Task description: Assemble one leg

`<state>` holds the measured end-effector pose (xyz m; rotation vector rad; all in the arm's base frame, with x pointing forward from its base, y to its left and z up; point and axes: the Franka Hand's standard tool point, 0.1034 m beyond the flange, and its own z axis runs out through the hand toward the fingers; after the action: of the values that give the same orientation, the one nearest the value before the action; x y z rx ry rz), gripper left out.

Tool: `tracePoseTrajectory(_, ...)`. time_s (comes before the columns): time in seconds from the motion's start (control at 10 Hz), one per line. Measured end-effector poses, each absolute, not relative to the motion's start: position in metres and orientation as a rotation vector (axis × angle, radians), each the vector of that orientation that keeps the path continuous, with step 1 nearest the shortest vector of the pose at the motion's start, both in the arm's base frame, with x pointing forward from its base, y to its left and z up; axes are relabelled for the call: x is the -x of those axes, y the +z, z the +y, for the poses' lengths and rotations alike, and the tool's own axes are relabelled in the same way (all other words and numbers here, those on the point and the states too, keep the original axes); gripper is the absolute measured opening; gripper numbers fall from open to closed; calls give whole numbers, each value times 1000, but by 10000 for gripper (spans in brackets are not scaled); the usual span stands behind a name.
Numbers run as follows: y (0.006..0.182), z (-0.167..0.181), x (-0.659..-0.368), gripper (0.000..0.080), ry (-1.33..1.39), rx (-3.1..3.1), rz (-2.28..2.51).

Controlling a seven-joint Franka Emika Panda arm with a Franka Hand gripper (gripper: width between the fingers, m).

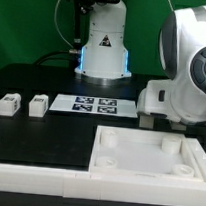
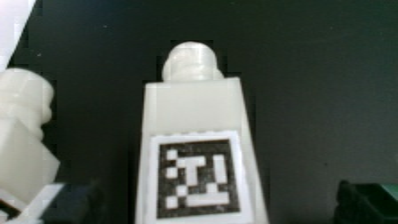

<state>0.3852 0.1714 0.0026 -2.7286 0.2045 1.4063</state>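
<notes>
At the exterior view's left we see a first leg (image 1: pixel 5 105) on the black worktop (image 1: pixel 48 137), and a second leg (image 1: pixel 37 106) just beside it, the two apart. Next comes the marker board (image 1: pixel 96 105), lying flat. In front of it lies the large white square piece (image 1: pixel 146 170) with its round corner sockets. At the exterior view's right the arm (image 1: pixel 189 68) leans low over the worktop and hides its own end effector.

In the wrist view a tagged leg (image 2: pixel 192 110) lies on the dark worktop, its marker tag (image 2: pixel 192 172) facing the camera. A neighbouring leg (image 2: pixel 25 120) lies near it, not touching. The end effector (image 2: pixel 210 200) is released: its fingers (image 2: pixel 54 203) stand well apart on either side of the tagged leg, gripping nothing. These two legs are under the arm at the right in the exterior view.
</notes>
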Motion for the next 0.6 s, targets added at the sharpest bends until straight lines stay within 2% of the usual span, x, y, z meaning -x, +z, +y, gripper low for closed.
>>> tracePoseTrajectory(0.3,2,170,-386,626,1404,2725,202)
tracePoseTrajectory(0.4,2,169,-386,450,1401,2722,192)
tracePoseTrajectory(0.5,2,167,-387,314,1395,2714,169)
tracePoseTrajectory(0.6,2,165,-388,314,1387,2706,157)
